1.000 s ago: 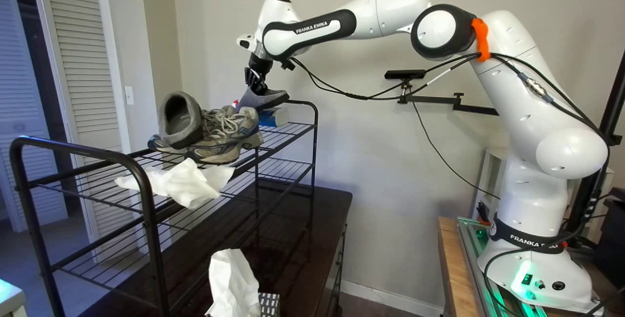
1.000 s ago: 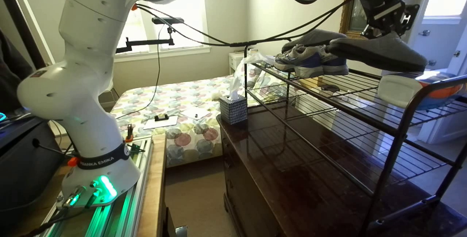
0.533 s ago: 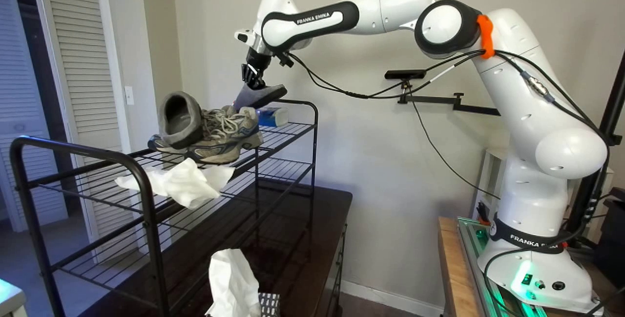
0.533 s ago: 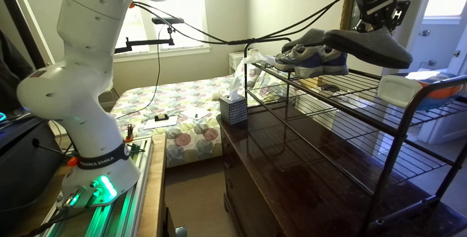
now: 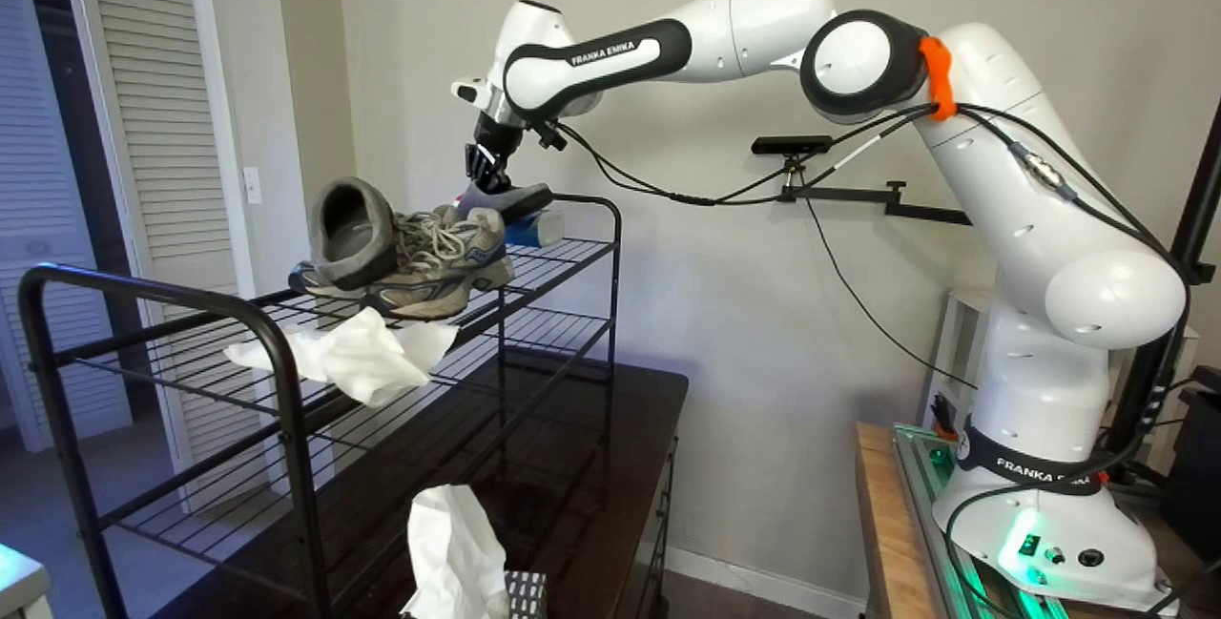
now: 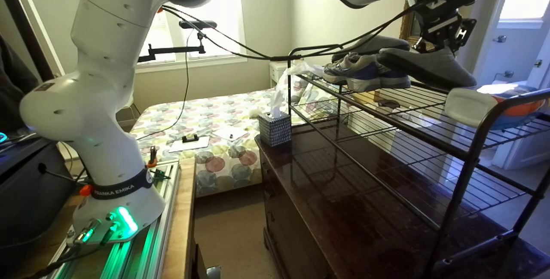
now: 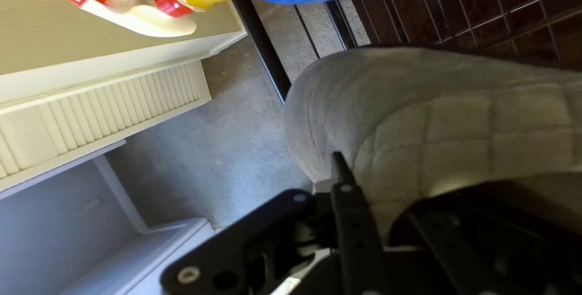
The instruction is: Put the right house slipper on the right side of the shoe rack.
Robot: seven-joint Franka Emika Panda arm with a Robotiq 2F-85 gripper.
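L to R in an exterior view: blk shoe rack [image 5: 143, 286], 2 tiers, standing on dk brown surface [image 5: 634, 419]; crumpled wht tissue [image 5: 367, 357] on top tier; matching grey slipper [image 5: 353, 236] tipped atop laced sneakers [image 5: 439, 266], mouth showing; then gripper [image 5: 490, 182], clamped on rt house slipper [image 5: 520, 201], held tilted above top tier near sneakers, can't tell if touching. Blue spray btl [image 5: 534, 230] lies on its side, same tier, near held slipper, toward rack's far end. Wht arm base [image 5: 1068, 514] far R.
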